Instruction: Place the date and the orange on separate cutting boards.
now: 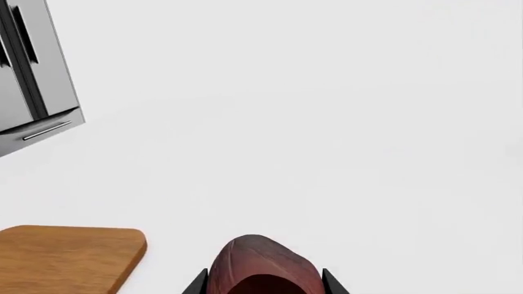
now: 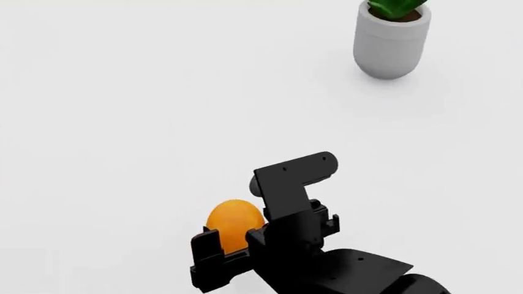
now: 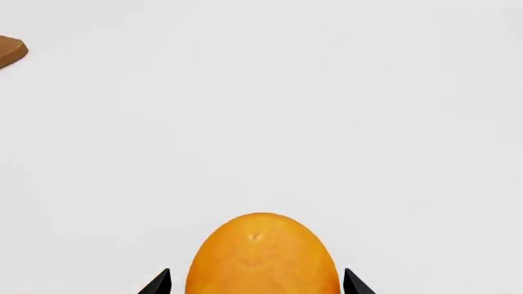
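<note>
White floor, fridge [image 1: 37,73] (steel), planter [image 2: 391,38].

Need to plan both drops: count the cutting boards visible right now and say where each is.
2, possibly the same board. One cutting board shows in the left wrist view, apart from the held date. A brown board corner shows in the right wrist view. None shows in the head view.

The orange [image 2: 234,224] is positioned between the right claw [image 2: 237,245] fingers; a potted plant [image 2: 392,38] is located far behind, to the right.
</note>
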Motion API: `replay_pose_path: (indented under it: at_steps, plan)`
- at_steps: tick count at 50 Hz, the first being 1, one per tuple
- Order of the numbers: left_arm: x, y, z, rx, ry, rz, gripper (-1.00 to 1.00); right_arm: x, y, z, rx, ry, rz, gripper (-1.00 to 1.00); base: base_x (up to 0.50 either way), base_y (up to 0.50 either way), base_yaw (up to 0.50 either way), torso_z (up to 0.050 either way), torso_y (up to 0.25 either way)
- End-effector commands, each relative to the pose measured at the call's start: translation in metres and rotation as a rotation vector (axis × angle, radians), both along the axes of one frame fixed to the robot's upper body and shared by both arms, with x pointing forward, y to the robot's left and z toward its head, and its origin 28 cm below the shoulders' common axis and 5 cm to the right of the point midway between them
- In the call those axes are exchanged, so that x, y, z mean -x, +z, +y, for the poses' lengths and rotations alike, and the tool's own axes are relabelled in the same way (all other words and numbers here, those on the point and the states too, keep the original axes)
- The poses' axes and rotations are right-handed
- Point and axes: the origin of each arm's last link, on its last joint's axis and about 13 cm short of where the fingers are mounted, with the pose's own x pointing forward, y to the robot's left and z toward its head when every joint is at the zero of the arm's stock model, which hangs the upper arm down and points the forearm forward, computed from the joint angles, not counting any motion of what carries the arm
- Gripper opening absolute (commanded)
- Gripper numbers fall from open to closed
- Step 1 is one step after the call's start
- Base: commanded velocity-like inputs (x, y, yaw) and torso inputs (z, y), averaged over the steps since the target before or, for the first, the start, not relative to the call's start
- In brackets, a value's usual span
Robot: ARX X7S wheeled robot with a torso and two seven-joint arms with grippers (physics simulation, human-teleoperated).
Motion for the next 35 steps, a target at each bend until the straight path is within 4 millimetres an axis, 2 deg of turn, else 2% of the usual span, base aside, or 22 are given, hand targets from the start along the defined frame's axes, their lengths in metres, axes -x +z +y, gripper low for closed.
replay_pose_path:
  at_steps: [1, 15, 16, 26, 35]
  plan:
    - [0.002, 0.002, -0.001, 0.045, -0.044, -0.02, -1.0, -0.007, -0.006, 0.003, -0.012, 0.013, 0.01, 1.0, 0.0, 0.0, 0.0, 0.0, 0.0]
    - [0.003, 0.002, 0.001, 0.045, -0.04, -0.02, -1.0, -0.004, -0.001, 0.006, -0.017, 0.022, -0.013, 1.0, 0.0, 0.0, 0.0, 0.0, 0.001]
    - [0.003, 0.002, 0.001, 0.045, -0.04, -0.019, -1.0, -0.003, 0.0, 0.006, -0.02, 0.018, -0.026, -1.0, 0.0, 0.0, 0.0, 0.0, 0.0]
    - [0.003, 0.005, 0.003, 0.061, -0.01, -0.04, -1.0, 0.011, 0.014, 0.001, -0.035, -0.015, -0.113, -1.0, 0.0, 0.0, 0.0, 0.0, 0.0]
    - [0.0, 0.004, -0.003, 0.055, -0.025, -0.035, -1.0, 0.038, 0.035, -0.018, -0.038, -0.175, -0.276, -1.0, 0.0, 0.0, 0.0, 0.0, 0.0]
